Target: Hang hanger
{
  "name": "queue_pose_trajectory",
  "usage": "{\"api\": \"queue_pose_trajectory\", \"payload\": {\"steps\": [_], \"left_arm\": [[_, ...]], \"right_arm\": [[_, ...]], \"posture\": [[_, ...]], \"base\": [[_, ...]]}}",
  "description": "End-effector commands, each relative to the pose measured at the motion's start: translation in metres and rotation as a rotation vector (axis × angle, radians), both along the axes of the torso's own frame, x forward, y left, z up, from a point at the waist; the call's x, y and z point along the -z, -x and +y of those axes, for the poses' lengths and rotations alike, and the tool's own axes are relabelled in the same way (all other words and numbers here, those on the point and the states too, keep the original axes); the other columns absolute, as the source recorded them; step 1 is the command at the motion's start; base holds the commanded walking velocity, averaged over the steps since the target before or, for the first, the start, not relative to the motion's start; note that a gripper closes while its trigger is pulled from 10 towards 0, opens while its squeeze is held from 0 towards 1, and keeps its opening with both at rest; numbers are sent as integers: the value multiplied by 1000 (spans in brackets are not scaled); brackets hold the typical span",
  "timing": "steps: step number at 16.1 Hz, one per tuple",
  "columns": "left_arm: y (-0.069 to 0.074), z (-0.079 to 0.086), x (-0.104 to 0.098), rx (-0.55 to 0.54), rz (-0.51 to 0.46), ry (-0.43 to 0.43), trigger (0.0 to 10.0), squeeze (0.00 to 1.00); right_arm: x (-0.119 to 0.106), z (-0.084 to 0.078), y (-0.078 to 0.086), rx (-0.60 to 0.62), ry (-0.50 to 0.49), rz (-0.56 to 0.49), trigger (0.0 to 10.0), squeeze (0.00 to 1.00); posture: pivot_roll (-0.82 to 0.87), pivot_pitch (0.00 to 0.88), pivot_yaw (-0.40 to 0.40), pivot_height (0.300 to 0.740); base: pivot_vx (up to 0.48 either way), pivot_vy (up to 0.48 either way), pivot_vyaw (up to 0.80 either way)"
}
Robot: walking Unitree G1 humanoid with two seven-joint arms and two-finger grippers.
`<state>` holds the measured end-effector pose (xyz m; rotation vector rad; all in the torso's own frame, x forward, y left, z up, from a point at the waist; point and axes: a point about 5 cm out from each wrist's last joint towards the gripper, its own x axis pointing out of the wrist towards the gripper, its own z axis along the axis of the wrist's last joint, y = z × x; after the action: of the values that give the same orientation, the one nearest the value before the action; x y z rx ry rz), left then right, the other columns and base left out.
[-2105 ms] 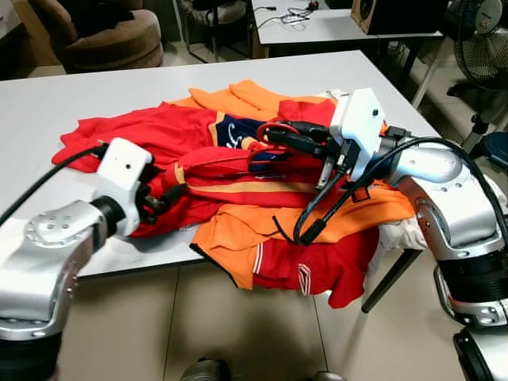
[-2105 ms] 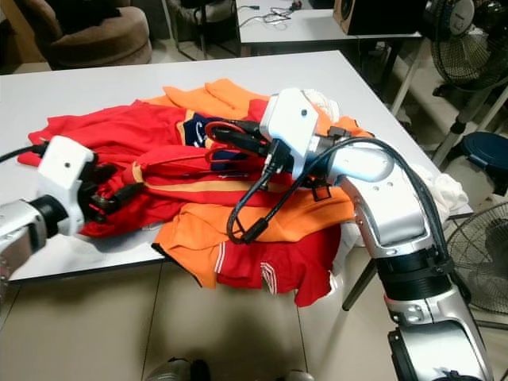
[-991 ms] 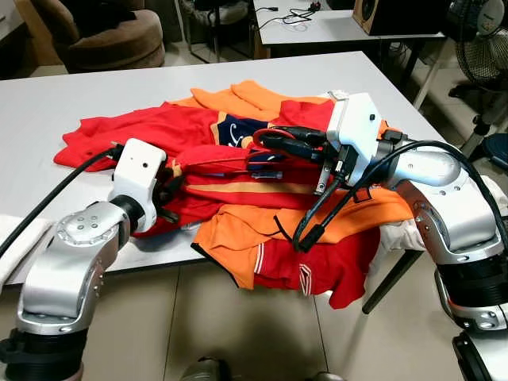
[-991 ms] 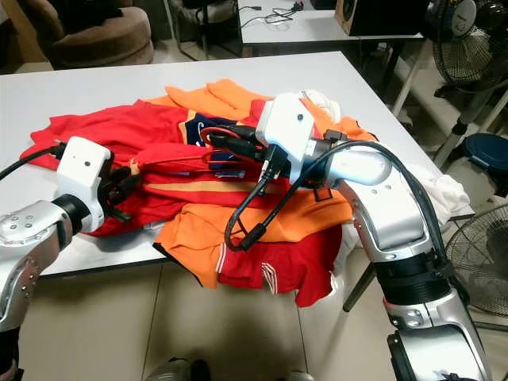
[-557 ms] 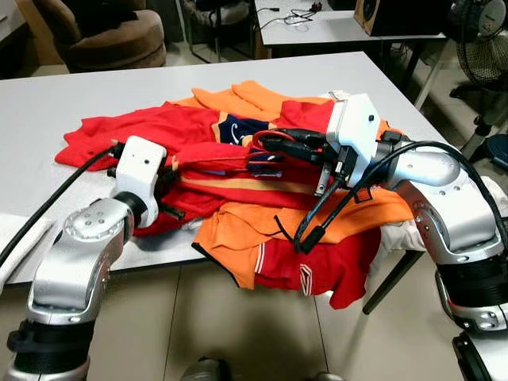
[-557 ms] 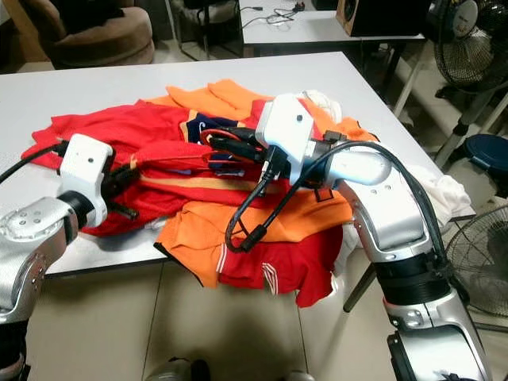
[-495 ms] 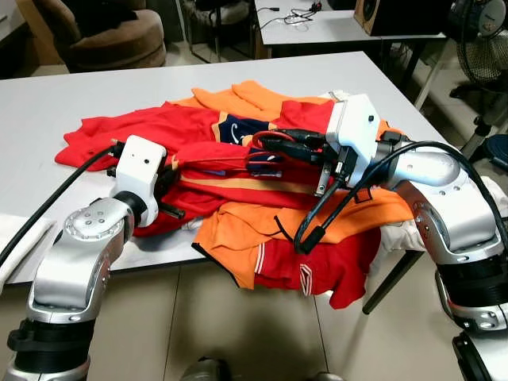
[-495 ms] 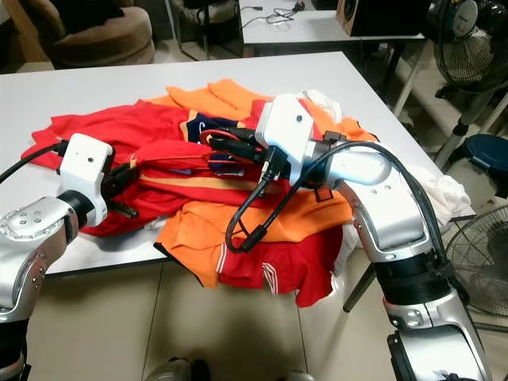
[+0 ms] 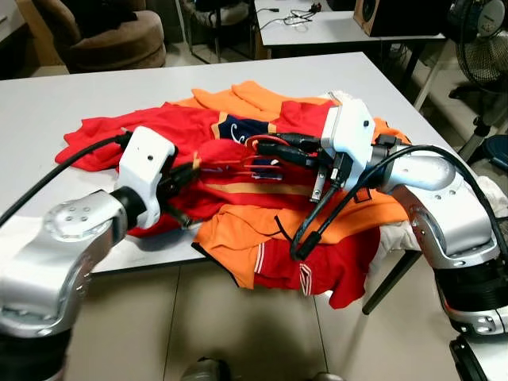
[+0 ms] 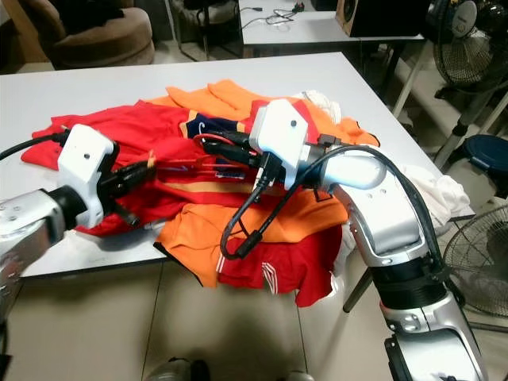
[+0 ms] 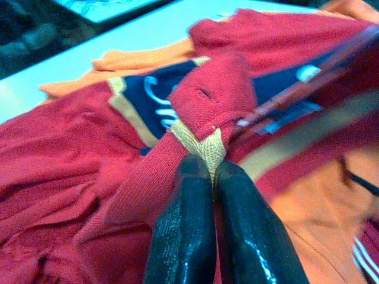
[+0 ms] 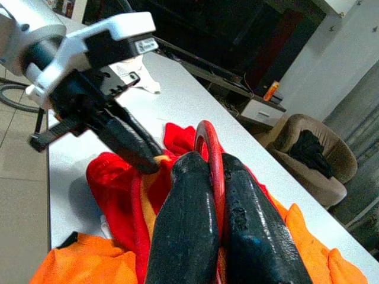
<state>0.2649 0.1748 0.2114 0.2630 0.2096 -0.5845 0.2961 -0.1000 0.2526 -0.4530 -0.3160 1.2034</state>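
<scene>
A heap of red and orange shirts covers the right part of the white table and hangs over its front edge. My left gripper is shut on the yellow-trimmed collar of a red shirt, pinching the fabric at its fingertips and holding it a little above the heap. My right gripper faces it from the right, shut on the hook of a red hanger. The hanger's thin red bars reach toward the raised collar, inside the shirt's neck opening. The hanger's far end is hidden in cloth.
A brown armchair stands beyond the table at the back left. A second white table with cables is behind. A fan and a dark stool stand at the right. White cloth drapes off the table's right edge.
My left gripper has risen and moved right toward the hanger, drawing the red collar with it. My right gripper with the hanger has shifted slightly left.
</scene>
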Motion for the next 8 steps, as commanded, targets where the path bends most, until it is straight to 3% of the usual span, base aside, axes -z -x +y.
{"api": "queue_pose_trajectory", "payload": {"steps": [1,4,6,7,8], "left_arm": [[6,-4,0,62,23,-8,0,0],[12,-11,-6,133,43,25,0,0],[8,-17,-12,135,7,60,0,0],[5,-20,-14,127,-20,62,6392,0],[4,-21,-14,120,-29,60,10000,0]], "right_arm": [[-2,3,1,-7,3,-18,0,0],[-2,2,0,-3,3,-20,0,0],[-2,3,0,-2,2,-18,0,0],[-1,3,0,-2,3,-17,0,0],[-1,3,0,-2,4,-17,0,0]], "posture": [[-147,40,58,740],[-144,40,57,740],[-145,42,57,740],[-149,41,59,740],[-149,42,59,740]], "base": [[0,0,0],[0,0,0],[0,0,0],[0,0,0],[0,0,0]]}}
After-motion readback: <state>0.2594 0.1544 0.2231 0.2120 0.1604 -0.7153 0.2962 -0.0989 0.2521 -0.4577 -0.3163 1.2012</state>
